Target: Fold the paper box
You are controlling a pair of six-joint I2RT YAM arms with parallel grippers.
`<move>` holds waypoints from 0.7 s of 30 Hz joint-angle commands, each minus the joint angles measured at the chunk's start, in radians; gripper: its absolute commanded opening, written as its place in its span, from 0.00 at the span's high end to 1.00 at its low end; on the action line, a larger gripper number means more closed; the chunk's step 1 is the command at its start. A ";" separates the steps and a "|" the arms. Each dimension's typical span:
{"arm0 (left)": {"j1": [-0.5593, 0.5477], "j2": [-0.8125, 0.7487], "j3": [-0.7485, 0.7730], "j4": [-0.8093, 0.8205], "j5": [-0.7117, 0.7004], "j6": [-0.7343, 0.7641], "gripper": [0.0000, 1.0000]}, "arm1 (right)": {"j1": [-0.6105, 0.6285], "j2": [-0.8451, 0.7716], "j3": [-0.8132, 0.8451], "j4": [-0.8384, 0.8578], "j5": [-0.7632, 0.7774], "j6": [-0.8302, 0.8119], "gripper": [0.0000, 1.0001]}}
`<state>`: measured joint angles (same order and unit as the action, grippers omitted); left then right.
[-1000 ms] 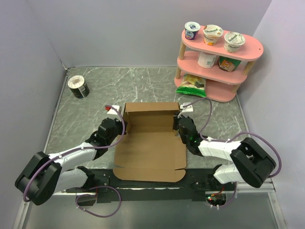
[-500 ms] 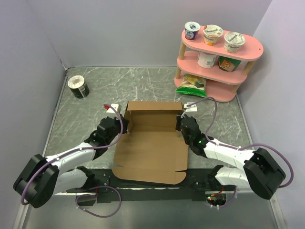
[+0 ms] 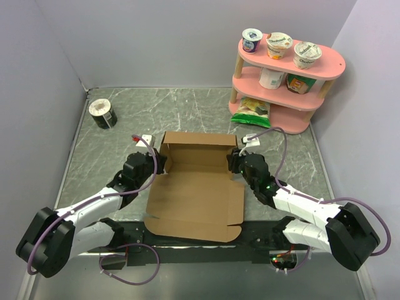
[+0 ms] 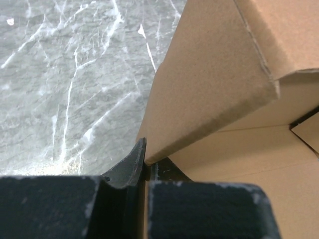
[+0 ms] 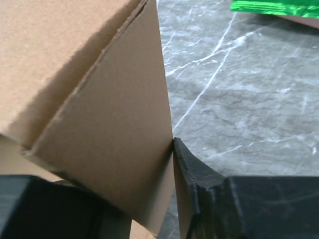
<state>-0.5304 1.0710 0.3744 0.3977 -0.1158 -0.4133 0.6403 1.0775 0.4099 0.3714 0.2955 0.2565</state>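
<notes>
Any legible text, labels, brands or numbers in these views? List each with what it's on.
None legible.
Printed but too blurred: yogurt cups on pink shelf; green bag.
Label too small: dark can.
Unprinted: paper box.

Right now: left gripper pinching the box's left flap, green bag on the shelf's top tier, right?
No: the green bag lies on the shelf's bottom tier, per the top external view. The left gripper does pinch the paper box's left flap.
</notes>
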 commanded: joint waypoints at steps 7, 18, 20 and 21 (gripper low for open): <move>0.060 0.015 0.024 -0.008 -0.185 -0.044 0.99 | -0.048 -0.060 -0.049 0.040 0.128 0.052 0.61; 0.055 -0.028 -0.003 0.019 -0.202 -0.047 0.99 | -0.045 -0.039 -0.028 -0.043 0.316 0.163 0.93; 0.046 -0.043 -0.020 0.033 -0.212 -0.045 0.99 | -0.042 -0.021 0.007 -0.124 0.401 0.203 0.96; 0.043 -0.054 -0.022 0.035 -0.235 -0.044 0.99 | -0.039 -0.005 0.016 -0.147 0.424 0.231 0.97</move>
<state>-0.5335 1.0737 0.3756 0.3996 -0.0998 -0.4236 0.6434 1.0554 0.3706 0.3656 0.3534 0.3439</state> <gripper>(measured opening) 0.058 0.341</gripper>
